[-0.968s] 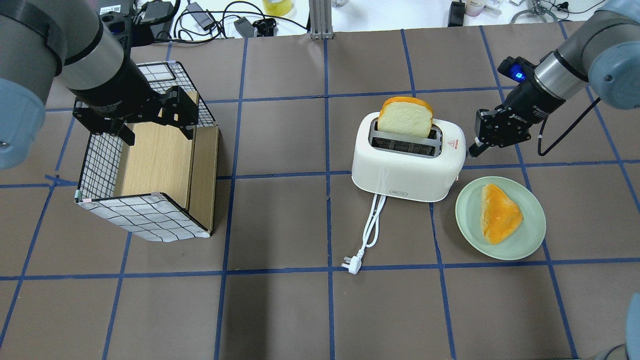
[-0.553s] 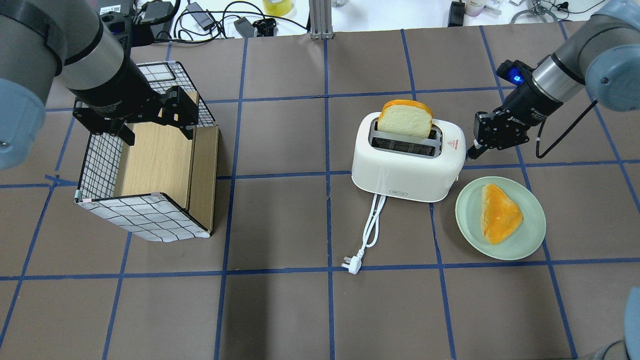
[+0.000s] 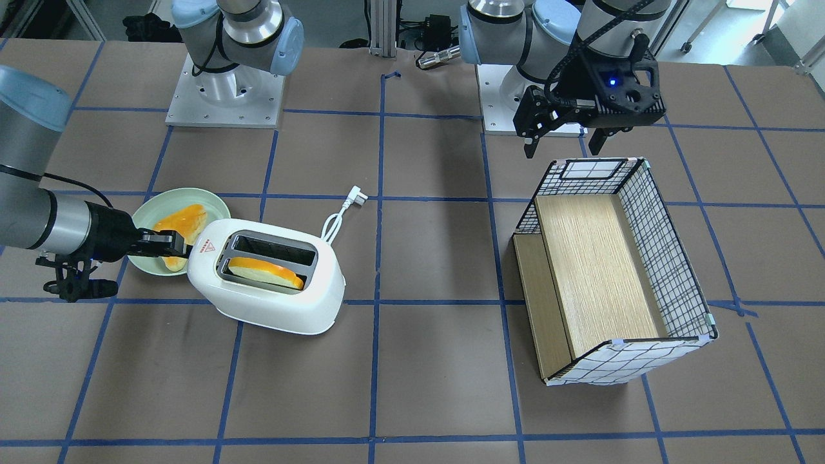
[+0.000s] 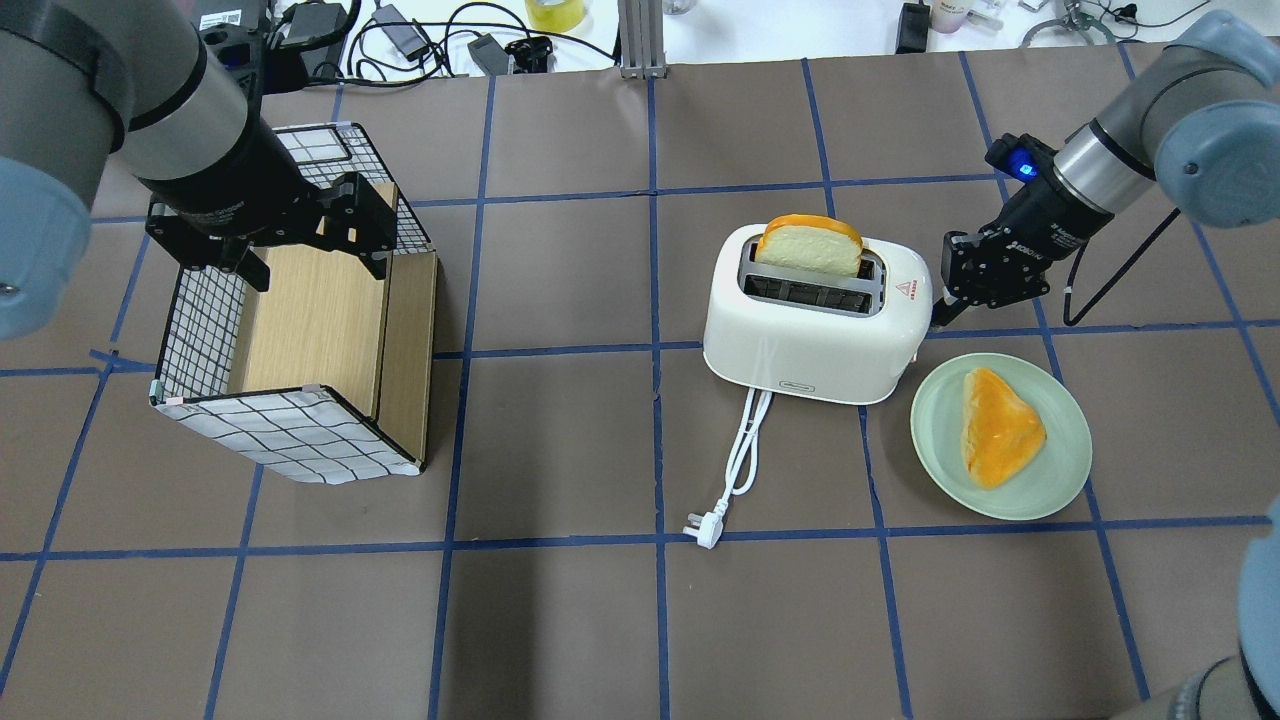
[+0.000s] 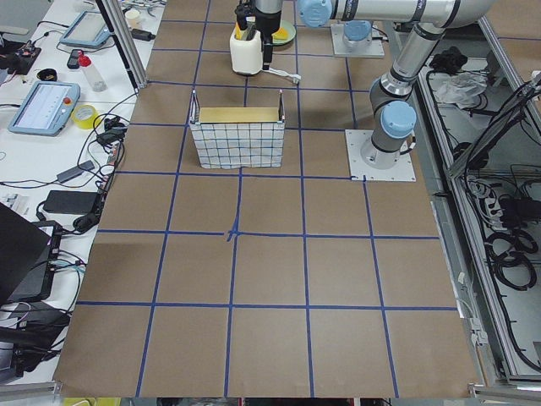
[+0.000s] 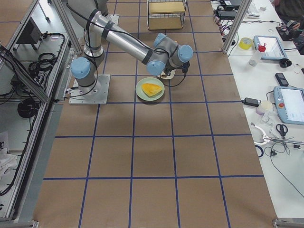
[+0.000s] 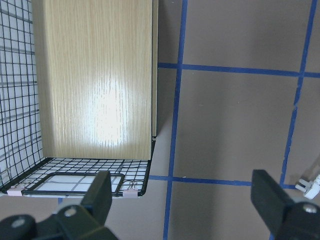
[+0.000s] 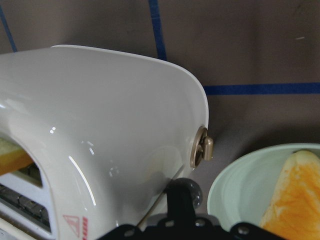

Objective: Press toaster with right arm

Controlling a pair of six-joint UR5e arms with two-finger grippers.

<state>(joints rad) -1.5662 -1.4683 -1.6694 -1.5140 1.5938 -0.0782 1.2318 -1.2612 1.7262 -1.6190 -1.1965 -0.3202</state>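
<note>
Right gripper [image 4: 938, 314], pinched together, against toaster [image 4: 800, 345] end; bread slice [image 4: 808, 250] in one slot.

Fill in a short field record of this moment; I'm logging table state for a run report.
toaster: upright on the table; plug lying loose on the table
bread slice: in the slot farther from the robot, top showing
right gripper: shut, tips at the toaster's end near the red triangle
left gripper: open, above the wire basket
plate: beside the toaster, holds a second slice
</note>
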